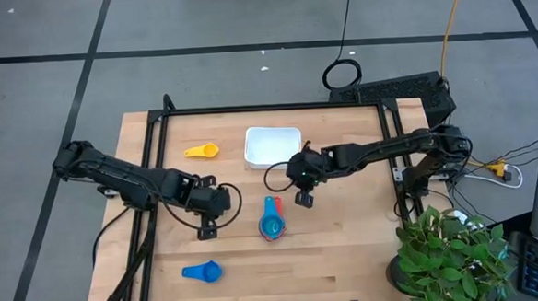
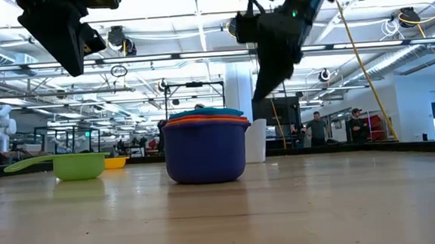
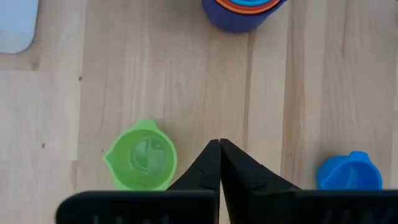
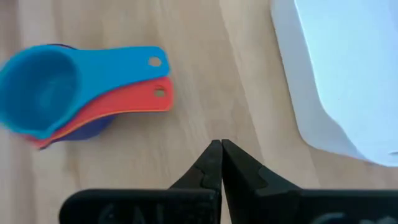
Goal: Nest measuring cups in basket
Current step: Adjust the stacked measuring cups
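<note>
Altogether: three loose cups (image 1: 201, 151), one nested stack (image 1: 272, 226).

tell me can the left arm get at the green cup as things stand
Probably yes: the green cup sits on bare wood just beside the left gripper, nothing between them, though its jaws are shut and would have to open first.

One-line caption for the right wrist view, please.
Shut right gripper hovers over the wooden table between the nested cup stack and the empty white basket.

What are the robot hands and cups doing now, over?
Left gripper and right gripper shut, empty. Stack of cups on table; green cup loose. Basket empty. Nothing blocking.
</note>
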Robot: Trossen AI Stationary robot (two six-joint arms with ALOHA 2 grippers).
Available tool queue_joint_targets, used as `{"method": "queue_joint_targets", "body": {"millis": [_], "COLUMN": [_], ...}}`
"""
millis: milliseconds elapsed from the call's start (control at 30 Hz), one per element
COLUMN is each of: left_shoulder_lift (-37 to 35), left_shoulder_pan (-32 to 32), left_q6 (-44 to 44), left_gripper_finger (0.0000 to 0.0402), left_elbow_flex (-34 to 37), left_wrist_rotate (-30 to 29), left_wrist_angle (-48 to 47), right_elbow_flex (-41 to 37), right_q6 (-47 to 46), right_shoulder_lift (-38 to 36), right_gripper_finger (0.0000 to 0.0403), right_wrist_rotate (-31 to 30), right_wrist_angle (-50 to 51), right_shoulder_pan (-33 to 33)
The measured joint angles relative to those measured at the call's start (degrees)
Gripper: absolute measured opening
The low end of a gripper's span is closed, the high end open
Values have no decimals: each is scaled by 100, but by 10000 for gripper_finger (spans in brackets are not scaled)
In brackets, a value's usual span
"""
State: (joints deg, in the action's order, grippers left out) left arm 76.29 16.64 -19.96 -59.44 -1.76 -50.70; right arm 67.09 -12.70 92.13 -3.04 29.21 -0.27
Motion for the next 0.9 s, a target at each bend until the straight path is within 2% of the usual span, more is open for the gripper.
{"method": "queue_joint_targets", "body": {"millis": [200, 567, 900], "left_shoulder_lift": [2, 2, 2], "left_shoulder_pan": [27, 37, -79], "left_q6": [-167, -107, 34], "left_gripper_finger": [24, 26, 26], "left_elbow_flex": [0, 0, 0], "left_wrist_rotate": [0, -106, -127], "left_wrist_angle": [-3, 0, 53], "right_elbow_flex": [18, -100, 1164], "right_q6": [319, 352, 767], "right_shoulder_lift": [6, 931, 1974], "right_gripper_finger": [0, 0, 0], "right_wrist_rotate": [484, 874, 909], "right_wrist_angle": [622, 145, 444], "right_shoulder_pan": [101, 305, 296]}}
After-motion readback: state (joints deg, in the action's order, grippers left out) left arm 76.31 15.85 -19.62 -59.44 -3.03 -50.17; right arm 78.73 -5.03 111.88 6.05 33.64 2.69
